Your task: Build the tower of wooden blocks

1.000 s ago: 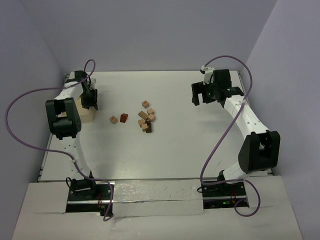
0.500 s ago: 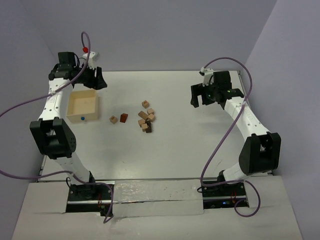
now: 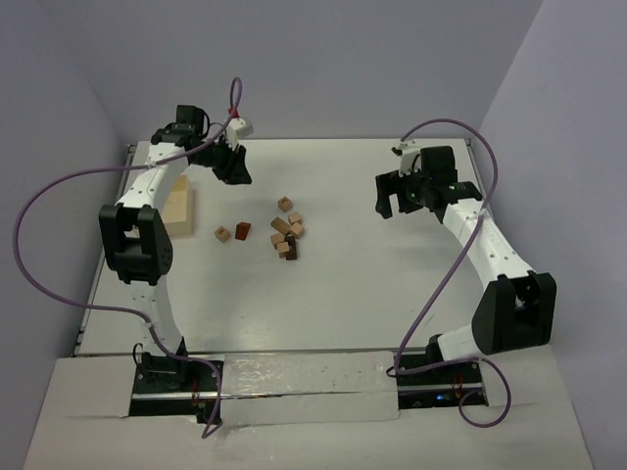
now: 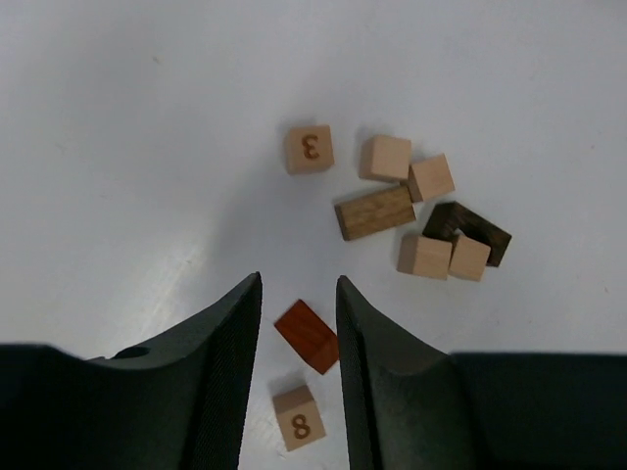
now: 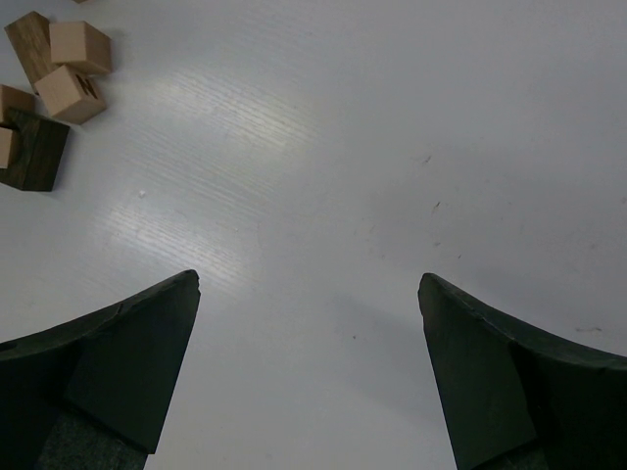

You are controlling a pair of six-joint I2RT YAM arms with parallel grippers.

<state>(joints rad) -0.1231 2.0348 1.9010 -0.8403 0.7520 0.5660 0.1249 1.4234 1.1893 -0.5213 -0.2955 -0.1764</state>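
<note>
The left gripper (image 4: 299,284) hovers part-open, holding nothing. Under its gap lies one red-brown block (image 4: 307,336), with one pale cube marked 8 (image 4: 297,417) nearer its palm. Beyond its tips are five pale cubes (image 4: 384,157), one brown oblong block (image 4: 374,211) and one dark arch (image 4: 468,230). The right gripper (image 5: 309,284) gapes wide and empty, with the blocks off to its left.

Wooden blocks (image 4: 375,211), smooth semi-gloss table (image 4: 147,127)

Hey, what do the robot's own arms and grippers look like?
The left arm and right arm have white links with chunky black joint housings. A purple cable loops off each one. The left gripper and right gripper have smooth, dark, matte fingers that curve and taper toward the tips. No markings show on them.
</note>
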